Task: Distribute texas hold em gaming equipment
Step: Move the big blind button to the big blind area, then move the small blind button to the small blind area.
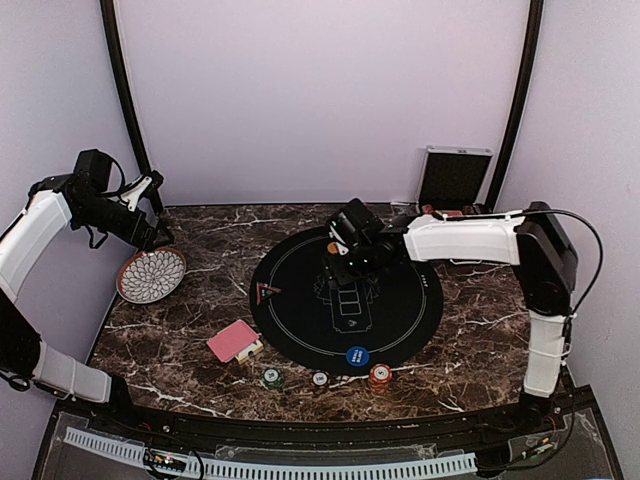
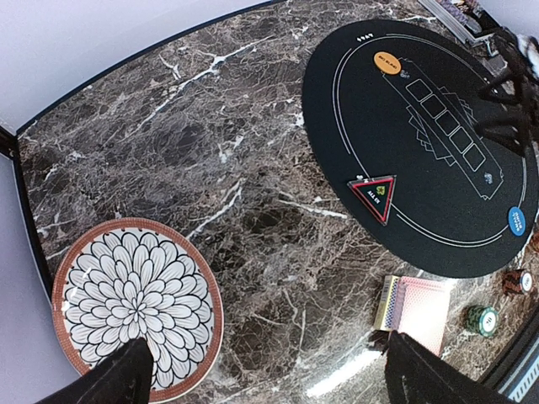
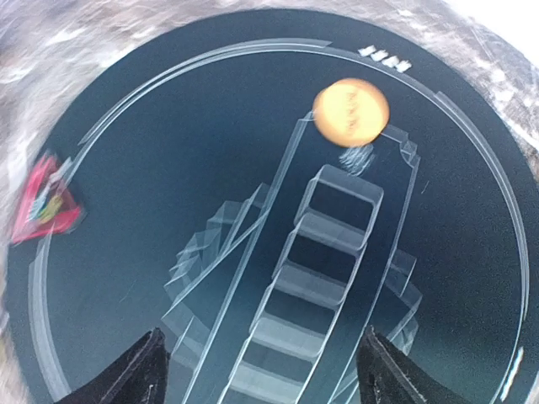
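- While the left gripper hangs over the table's far left corner, its fingers stand wide apart with nothing between them.
- Below it sits a patterned plate, near the left edge of the marble table; the plate carries nothing.
- Right gripper: positioned over the far half of the round black mat. In the wrist view, which is blurred, its fingers are parted and hold nothing.
- Orange disc: lying flat on the mat at the far end of the printed row of card boxes, just beyond the right gripper and clear of its fingers.
- Blue disc: flat on the mat's near edge.
- Red triangular marker: flat on the mat's left edge.
- Deck of cards: red backs up, stacked, on bare marble just off the mat's near-left side, well apart from both grippers.
- Green chip: on the marble near the front edge, just right of the deck.
- Dark chip: next in the same row; exact colour cannot be told.
- Red chip: at the right end of that row, just beside the blue disc; single or stacked cannot be told.
- Silver case: open, lid upright, at the far right of the table behind the right arm; contents too small to identify.
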`<act>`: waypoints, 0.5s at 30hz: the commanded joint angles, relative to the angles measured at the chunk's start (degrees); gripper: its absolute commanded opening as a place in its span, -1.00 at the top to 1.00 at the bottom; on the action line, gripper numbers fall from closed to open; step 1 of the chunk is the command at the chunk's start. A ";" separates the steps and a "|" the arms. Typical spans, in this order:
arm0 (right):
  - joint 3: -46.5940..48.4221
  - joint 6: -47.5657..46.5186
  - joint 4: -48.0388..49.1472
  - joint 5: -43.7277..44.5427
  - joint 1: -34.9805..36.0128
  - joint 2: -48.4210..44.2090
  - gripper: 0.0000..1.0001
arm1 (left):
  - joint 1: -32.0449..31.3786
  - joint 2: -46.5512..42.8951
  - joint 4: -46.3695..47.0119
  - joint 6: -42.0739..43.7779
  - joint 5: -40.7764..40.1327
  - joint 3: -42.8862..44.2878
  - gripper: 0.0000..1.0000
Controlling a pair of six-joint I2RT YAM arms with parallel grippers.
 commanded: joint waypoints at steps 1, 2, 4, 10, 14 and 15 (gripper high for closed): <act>-12.50 0.49 1.32 -3.46 4.12 -8.23 -0.58 | 0.23 -0.99 -1.98 0.46 1.02 0.86 -0.98; -14.46 0.64 1.20 -4.51 5.01 -9.76 -0.58 | 0.18 -1.11 -1.99 0.50 1.07 0.87 -0.97; -17.11 0.96 0.14 -5.99 6.89 -11.79 -0.59 | 0.11 -1.11 -2.03 0.53 1.15 0.91 -0.98; -17.32 -0.35 -7.05 -5.09 12.20 -11.64 -0.57 | 0.13 -1.02 -2.08 0.22 1.55 1.48 -0.98; -17.58 -1.24 -9.94 -4.75 13.86 -10.65 -0.54 | 0.14 -1.26 -2.14 0.12 1.64 1.48 -0.98; -17.54 -1.41 -10.53 -4.71 14.15 -10.52 -0.54 | 0.14 -1.32 -2.16 0.10 1.56 1.48 -0.98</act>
